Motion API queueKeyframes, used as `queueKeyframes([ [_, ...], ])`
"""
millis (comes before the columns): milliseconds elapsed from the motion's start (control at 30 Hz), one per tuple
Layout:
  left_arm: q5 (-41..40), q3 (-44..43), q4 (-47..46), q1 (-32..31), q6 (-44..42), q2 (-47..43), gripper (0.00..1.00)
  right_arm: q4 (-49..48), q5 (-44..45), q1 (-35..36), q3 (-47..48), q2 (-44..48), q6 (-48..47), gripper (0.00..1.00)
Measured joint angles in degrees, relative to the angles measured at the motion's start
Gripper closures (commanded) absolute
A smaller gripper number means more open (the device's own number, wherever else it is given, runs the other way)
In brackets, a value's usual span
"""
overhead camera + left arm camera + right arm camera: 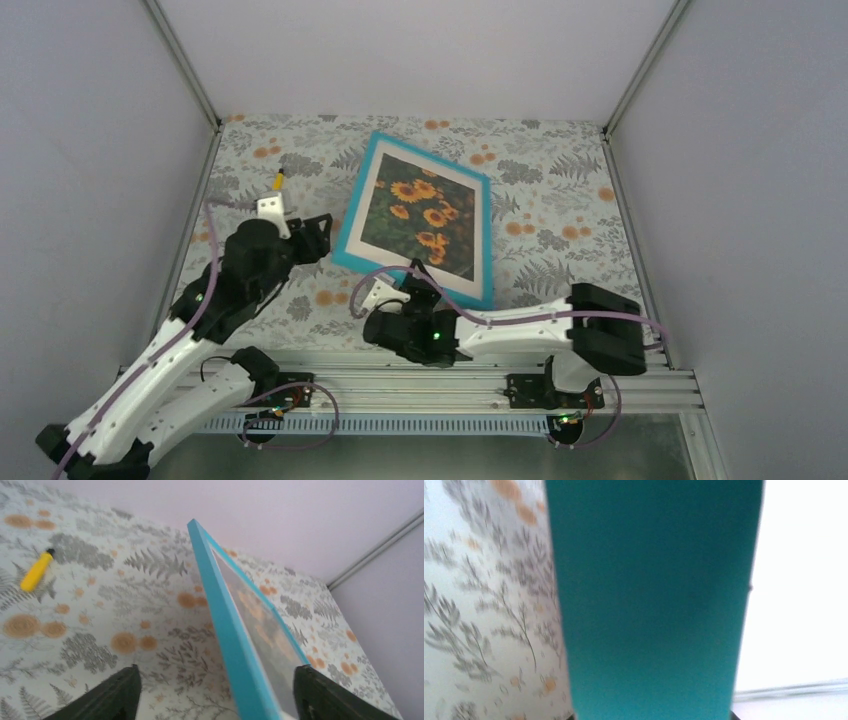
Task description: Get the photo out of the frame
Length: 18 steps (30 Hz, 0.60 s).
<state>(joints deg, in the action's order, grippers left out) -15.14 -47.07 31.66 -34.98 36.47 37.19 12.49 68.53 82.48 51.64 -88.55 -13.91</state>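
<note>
The frame point(352, 200), with its turquoise border, is held slanted over the middle of the table, and its near edge looks raised. The photo point(420, 215) of orange sunflowers sits inside it behind a cream mat. My right gripper point(415, 272) is at the frame's near edge. In the right wrist view the frame's turquoise side point(649, 605) fills the space between the jaws, which are shut on it. My left gripper point(318, 232) is open beside the frame's left edge. That edge point(227, 630) runs between my left fingers point(120, 695) without touching them. The photo point(260, 630) shows only obliquely there.
A small yellow marker-like object point(278, 181) lies on the fern-patterned cloth behind the left arm, and it also shows in the left wrist view point(36, 570). White walls with metal posts enclose the table on three sides.
</note>
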Motion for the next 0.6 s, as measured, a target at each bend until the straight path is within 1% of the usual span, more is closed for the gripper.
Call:
queueKeyframes([
  [100, -1.4, 1.1, 0.0, 0.1, 1.1, -4.0, 0.14, -8.2, -2.8, -0.1, -1.3, 4.6, -3.5, 0.96],
  [200, -2.6, 2.5, 0.0, 0.2, 2.0, -6.8, 0.07, -15.0, -6.4, -0.5, -2.4, 7.9, -5.8, 0.96],
  [333, -3.8, 3.8, -0.1, 0.2, 3.0, -9.7, 0.05, -22.3, -12.4, -1.9, -3.9, 11.7, -7.4, 0.96],
  [500, -4.7, 4.9, -0.4, 0.2, 3.3, -12.4, 0.02, -27.2, -20.4, -5.0, -6.6, 17.1, -5.2, 0.96],
  [600, -5.0, 5.7, -1.1, 0.2, 3.4, -13.3, 0.00, -28.6, -23.5, -7.8, -8.0, 19.3, -3.0, 0.96],
])
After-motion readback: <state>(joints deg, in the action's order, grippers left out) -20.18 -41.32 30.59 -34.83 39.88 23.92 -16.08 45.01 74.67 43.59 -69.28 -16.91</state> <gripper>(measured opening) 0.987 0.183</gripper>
